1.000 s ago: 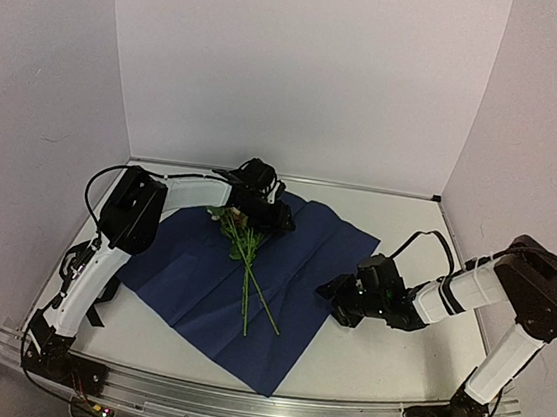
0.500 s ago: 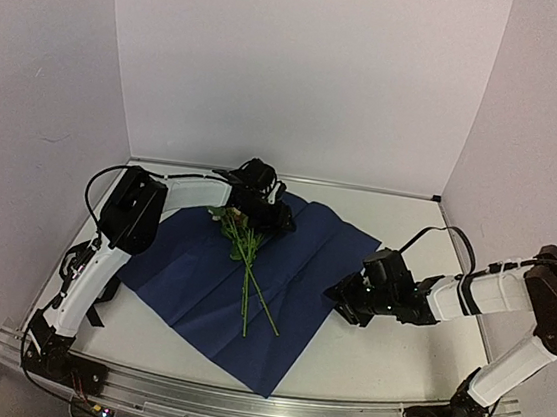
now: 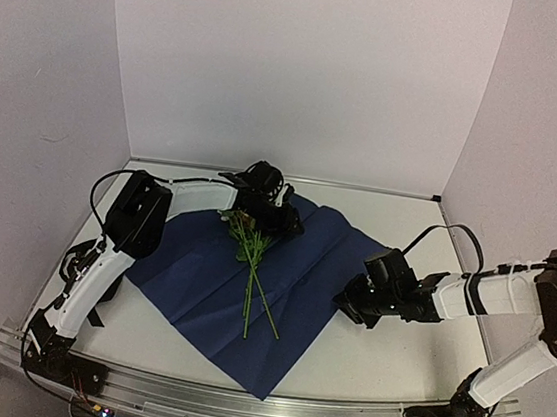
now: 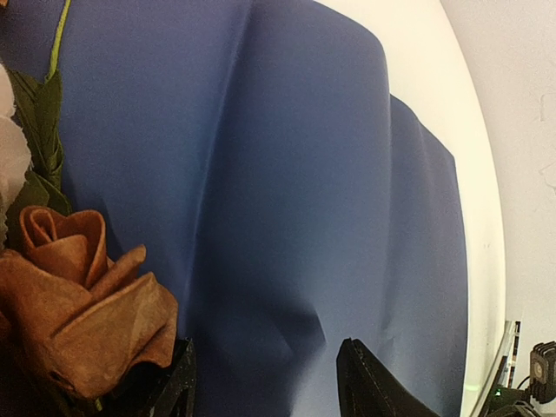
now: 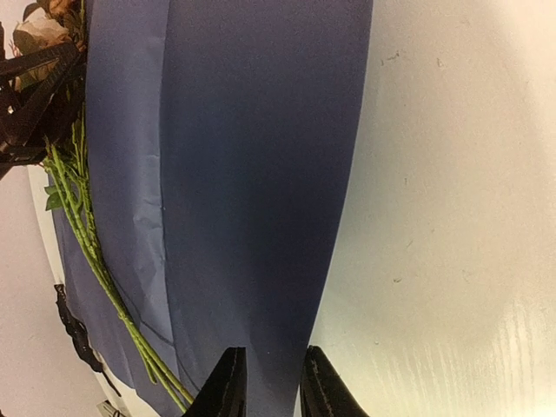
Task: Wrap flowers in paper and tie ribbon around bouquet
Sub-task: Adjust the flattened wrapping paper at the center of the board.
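- Navy creased paper sheet (image 3: 191, 269) with pale thin-stemmed roses (image 3: 249, 278) lying on it.
- Left gripper (image 4: 261, 382), jaws apart, at paper's far edge.
- Right gripper (image 5: 271, 382) at paper's right edge; grip unclear.

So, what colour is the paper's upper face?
Dark navy; the paper shows best in the top external view.

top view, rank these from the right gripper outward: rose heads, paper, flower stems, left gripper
1. paper: its right edge lies right at the right gripper.
2. flower stems: to the left, in the middle of the paper.
3. rose heads and left gripper: together at the paper's far side, too close to call.
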{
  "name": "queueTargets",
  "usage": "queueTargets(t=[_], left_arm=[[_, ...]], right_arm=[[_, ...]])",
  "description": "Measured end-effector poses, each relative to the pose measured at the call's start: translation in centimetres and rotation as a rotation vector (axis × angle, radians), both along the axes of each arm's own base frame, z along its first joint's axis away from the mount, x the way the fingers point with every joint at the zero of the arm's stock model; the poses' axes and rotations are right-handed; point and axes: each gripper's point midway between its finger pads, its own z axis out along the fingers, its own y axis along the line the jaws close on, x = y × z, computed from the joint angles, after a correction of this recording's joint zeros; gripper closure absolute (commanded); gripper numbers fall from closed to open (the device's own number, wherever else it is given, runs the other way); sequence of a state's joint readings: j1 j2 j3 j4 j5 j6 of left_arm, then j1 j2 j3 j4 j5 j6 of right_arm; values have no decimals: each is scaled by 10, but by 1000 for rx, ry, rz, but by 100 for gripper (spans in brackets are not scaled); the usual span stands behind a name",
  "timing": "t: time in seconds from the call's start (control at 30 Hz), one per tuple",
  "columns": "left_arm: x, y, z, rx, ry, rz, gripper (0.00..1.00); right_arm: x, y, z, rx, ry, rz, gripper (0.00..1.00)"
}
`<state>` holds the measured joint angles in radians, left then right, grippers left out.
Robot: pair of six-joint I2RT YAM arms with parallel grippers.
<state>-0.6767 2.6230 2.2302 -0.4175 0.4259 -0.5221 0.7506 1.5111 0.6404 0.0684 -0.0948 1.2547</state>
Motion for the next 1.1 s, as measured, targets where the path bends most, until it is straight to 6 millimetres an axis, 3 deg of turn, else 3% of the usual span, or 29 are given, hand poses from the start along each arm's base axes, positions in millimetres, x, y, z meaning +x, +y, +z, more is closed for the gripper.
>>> queueTargets(t=[1.1], left_arm=[[-11,-15,1,-22,4,-34,42]], right_arm=[[2,-9,35,-117,4,9,96]])
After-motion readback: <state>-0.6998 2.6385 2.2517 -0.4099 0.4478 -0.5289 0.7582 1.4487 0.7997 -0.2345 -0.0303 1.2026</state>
